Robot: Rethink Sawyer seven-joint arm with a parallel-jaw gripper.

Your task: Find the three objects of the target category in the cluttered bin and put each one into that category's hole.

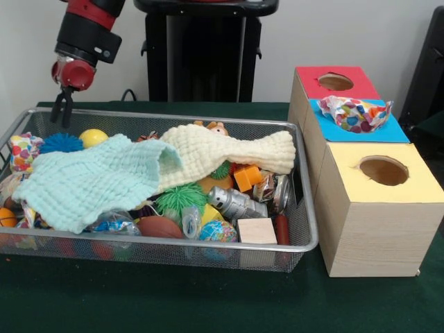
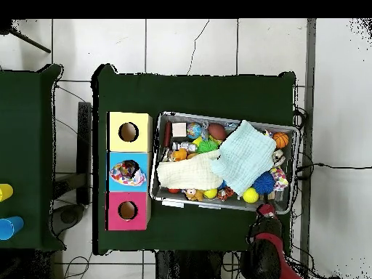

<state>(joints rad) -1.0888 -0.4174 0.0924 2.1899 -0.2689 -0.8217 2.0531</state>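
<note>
The wire mesh bin [image 1: 309, 220] is full of toys. One polka-dot cloth [image 1: 354, 113] lies bunched over the hole of the blue-topped box [image 1: 397, 129], partly sticking out; the overhead view shows the cloth [image 2: 127, 173] too. A second polka-dot cloth [image 1: 24, 148] lies at the bin's left end, and at its right end in the overhead view [image 2: 280, 177]. A third one is hidden. My gripper [image 1: 62, 114] hangs over the bin's far left corner, open and empty; it shows in the overhead view [image 2: 266, 211] at the bin's edge.
A pale mint knitted cloth [image 1: 90, 180] and a cream knitted cloth [image 1: 229, 149] cover much of the bin's contents. A red-topped box [image 1: 312, 89] and a yellow-topped box [image 1: 388, 198] flank the blue one. Balls, a spiky green toy [image 1: 179, 198] and a wooden block [image 1: 257, 230] lie below.
</note>
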